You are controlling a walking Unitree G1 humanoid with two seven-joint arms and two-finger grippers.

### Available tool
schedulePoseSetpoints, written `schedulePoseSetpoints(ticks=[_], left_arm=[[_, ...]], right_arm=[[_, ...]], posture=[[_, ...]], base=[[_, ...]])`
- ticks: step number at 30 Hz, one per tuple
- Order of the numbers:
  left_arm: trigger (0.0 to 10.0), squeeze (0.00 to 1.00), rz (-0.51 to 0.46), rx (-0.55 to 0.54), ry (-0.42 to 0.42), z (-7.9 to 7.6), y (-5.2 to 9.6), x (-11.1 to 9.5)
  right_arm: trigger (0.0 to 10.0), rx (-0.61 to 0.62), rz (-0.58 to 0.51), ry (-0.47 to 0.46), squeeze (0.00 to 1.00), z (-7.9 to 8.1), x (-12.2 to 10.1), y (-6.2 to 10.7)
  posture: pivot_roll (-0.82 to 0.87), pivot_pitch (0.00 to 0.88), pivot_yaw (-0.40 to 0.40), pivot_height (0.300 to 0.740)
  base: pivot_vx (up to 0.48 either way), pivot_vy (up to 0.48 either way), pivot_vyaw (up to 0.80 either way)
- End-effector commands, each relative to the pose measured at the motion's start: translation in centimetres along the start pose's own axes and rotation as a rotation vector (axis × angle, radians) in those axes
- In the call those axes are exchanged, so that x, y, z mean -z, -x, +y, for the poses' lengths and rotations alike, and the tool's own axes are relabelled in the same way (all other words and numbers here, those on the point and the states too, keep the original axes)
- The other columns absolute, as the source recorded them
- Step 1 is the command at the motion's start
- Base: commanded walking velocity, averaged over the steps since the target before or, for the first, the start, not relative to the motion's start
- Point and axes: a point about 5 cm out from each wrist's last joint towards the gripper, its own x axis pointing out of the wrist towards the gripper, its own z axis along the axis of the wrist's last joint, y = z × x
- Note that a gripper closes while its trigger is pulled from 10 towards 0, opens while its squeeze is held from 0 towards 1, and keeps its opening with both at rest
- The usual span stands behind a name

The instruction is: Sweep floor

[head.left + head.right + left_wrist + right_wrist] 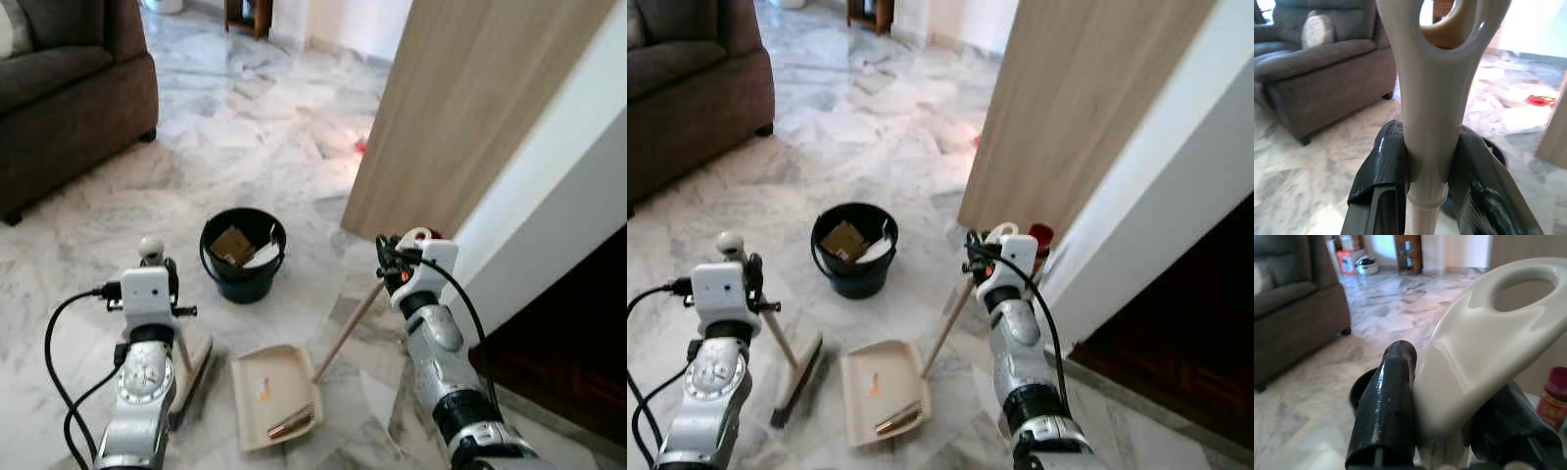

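Left gripper (pixel 1432 176), lower left, is clamped on the broom (pixel 794 377) handle. Right gripper (pixel 1449 426), centre right, grips the dustpan (pixel 276 397) handle; the pan lies lower centre holding what may be debris. Black bucket (pixel 243 255) stands above, grey sofa (pixel 69 88) upper left.

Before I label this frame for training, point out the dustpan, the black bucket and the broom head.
dustpan (pixel 271 392): left eye view, bare middle of its tray.
black bucket (pixel 242 285): left eye view, front wall.
broom head (pixel 796 380): right eye view, middle of the bristle block.
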Motion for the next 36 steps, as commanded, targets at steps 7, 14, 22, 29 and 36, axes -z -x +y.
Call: schedulePoseSetpoints(ticks=[7, 14, 22, 29, 36], left_arm=[[10.0, 0.00, -0.031, 0.012, -0.008, -0.14, -0.13, -0.65], [10.0, 0.00, -0.038, 0.008, -0.018, -0.10, -0.18, -0.81], [10.0, 0.00, -0.042, 0.001, -0.002, -0.13, -0.46, -1.12], [10.0, 0.00, -0.045, 0.003, -0.001, -0.13, -0.48, -1.19], [10.0, 0.00, -0.049, -0.006, -0.005, 0.07, -0.54, -1.29]], right_arm=[[10.0, 0.021, -0.031, -0.017, 0.00, -0.31, -0.61, -0.16], [10.0, 0.049, -0.013, -0.035, 0.00, -0.54, -0.43, -0.20], [10.0, 0.110, 0.010, -0.099, 0.00, -0.83, -0.05, -0.21], [10.0, 0.122, 0.018, -0.117, 0.00, -0.96, -0.02, -0.24], [10.0, 0.130, 0.032, -0.135, 0.00, -1.25, 0.00, -0.32]], posture=[[0.21, 0.104, -0.115, 0.740], [0.21, 0.105, -0.115, 0.740], [0.21, 0.106, -0.115, 0.740], [0.21, 0.105, -0.118, 0.740], [0.21, 0.102, -0.119, 0.740]], base=[[0.000, 0.479, 0.00], [0.000, 0.480, 0.00], [0.000, 0.480, 0.00], [0.000, 0.480, 0.00], [0.000, 0.480, -0.70]])
